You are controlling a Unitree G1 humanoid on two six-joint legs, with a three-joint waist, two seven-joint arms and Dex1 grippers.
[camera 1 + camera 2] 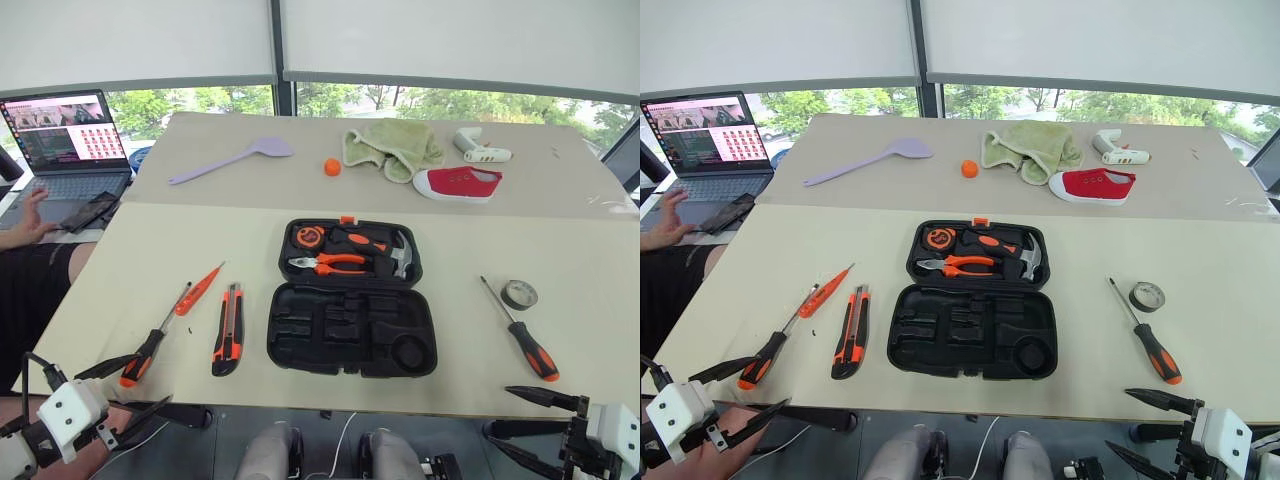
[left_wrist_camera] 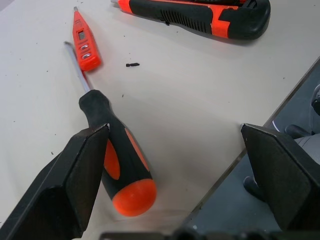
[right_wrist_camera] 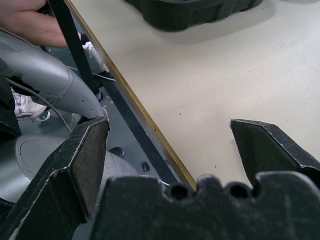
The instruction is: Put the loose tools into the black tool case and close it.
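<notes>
The cream worktop (image 1: 560, 250) runs wide under the window, and the black tool case (image 1: 350, 300) lies open flat at its middle, the lid half toward the far side already holding pliers, a hammer and a tape measure, the near half with its recesses bare. Off the worktop, beyond its left edge, sits a laptop with a person's hand beside it; on the far part of the worktop sit a green cloth (image 1: 392, 148), a red shoe (image 1: 458, 183), a lilac spatula (image 1: 230, 160), a white gun-shaped tool (image 1: 480, 148) and a small orange ball (image 1: 332, 167); none of these lies between the case and the loose tools. Left of the case, lying lengthwise toward the near edge, is the utility knife (image 1: 228, 330); further left is a screwdriver (image 1: 150, 345) whose handle reaches almost to the near edge, with the slim orange tester screwdriver (image 1: 198, 290) just beside its shaft. Right of the case lies the second screwdriver (image 1: 522, 335), and the small grey tape roll (image 1: 519, 294) sits just beside its shaft. The left hand (image 1: 120, 395) hangs at the near left corner with its fingers spread wide, holding nothing; in its wrist view one finger sits in front of the screwdriver handle, and I cannot tell whether it touches. The right hand (image 1: 535, 420) hangs off the near edge at the right, fingers wide apart and empty.
</notes>
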